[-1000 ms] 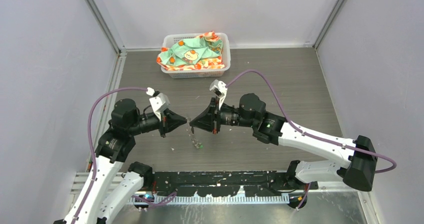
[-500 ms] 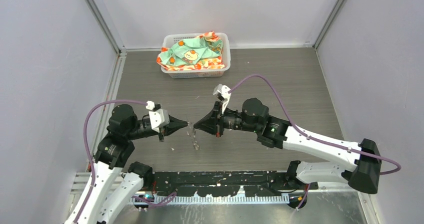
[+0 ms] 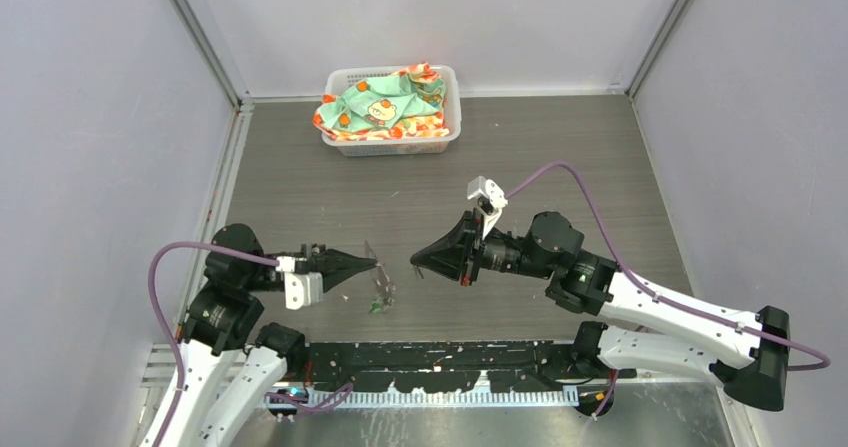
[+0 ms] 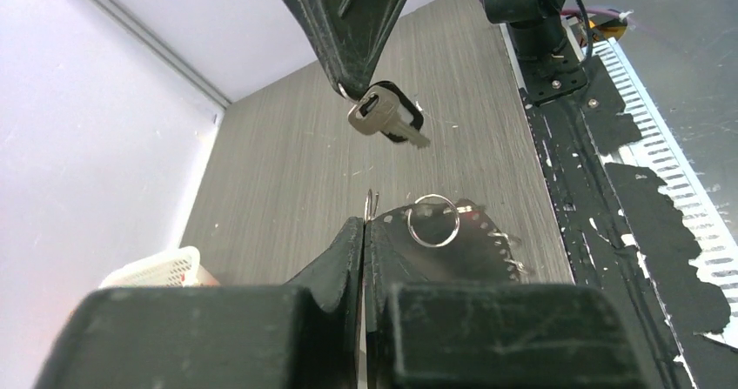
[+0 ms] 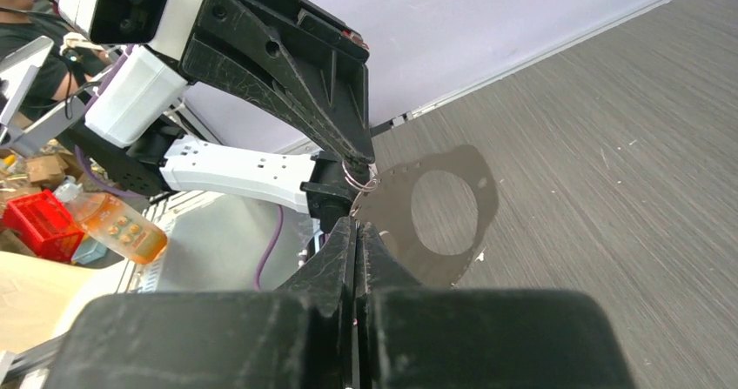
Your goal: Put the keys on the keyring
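Your left gripper (image 3: 372,260) is pinched fully shut on the edge of the keyring (image 5: 392,202), a thin grey loop that hangs from its tips close to the table's (image 3: 600,167) near edge. A green glint (image 3: 375,307) shows at the loop's 6 o'clock end. At 3 o'clock from it, a little apart, your right gripper (image 3: 414,261) is clamped tight on the black key (image 4: 387,115). Far off at 12 o'clock, the white basket (image 3: 390,148) holds a crumpled patterned cloth (image 3: 385,102).

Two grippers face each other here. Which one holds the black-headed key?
The right gripper: the black-headed key hangs from its closed fingertips, while the left gripper pinches the keyring instead.
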Motion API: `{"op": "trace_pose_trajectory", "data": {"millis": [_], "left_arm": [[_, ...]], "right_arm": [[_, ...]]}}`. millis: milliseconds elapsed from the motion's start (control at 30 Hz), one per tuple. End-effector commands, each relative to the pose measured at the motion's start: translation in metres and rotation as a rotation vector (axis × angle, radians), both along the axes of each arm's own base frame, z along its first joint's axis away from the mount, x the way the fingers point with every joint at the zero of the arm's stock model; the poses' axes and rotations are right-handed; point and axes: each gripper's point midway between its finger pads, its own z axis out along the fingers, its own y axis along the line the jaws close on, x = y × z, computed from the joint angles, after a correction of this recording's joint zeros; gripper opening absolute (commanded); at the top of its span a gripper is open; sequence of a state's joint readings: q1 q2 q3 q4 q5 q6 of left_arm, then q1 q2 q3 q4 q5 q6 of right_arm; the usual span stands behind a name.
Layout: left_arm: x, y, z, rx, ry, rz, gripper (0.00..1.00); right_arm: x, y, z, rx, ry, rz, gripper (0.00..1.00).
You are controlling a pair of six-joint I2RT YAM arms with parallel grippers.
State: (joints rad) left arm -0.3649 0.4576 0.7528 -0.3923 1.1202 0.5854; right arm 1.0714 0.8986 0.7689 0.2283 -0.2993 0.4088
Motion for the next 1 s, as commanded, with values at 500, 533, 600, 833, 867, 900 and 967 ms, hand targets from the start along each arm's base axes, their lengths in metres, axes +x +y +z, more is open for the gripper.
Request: {"op": "trace_pose_trajectory", "data": {"millis": [500, 533, 600, 833, 867, 900, 967], "left_arm": [[0.028, -0.004, 0.033, -0.121, 0.263, 0.143, 0.01], [0.033, -0.003, 0.033, -0.131, 0.296, 0.171, 0.0], [0.037, -0.003, 0.031, -0.141, 0.345, 0.199, 0.0], [0.04, -0.001, 0.028, -0.162, 0.368, 0.227, 0.01], [0.041, -0.001, 0.028, -0.162, 0.369, 0.228, 0.01], [0.041, -0.001, 0.029, -0.163, 0.368, 0.229, 0.01], [0.042, -0.002, 0.028, -0.162, 0.372, 0.229, 0.0]], "right_arm": [[0.009, 0.02, 0.022, 0.082, -0.019, 0.002, 0.01], [0.011, 0.021, 0.024, 0.09, -0.019, -0.003, 0.01], [0.015, 0.023, 0.027, 0.103, -0.018, -0.022, 0.01], [0.025, 0.03, 0.032, 0.141, -0.01, -0.052, 0.01], [0.026, 0.032, 0.032, 0.145, -0.008, -0.052, 0.01], [0.027, 0.033, 0.032, 0.146, -0.004, -0.056, 0.01], [0.03, 0.035, 0.034, 0.152, -0.001, -0.064, 0.01]]}}
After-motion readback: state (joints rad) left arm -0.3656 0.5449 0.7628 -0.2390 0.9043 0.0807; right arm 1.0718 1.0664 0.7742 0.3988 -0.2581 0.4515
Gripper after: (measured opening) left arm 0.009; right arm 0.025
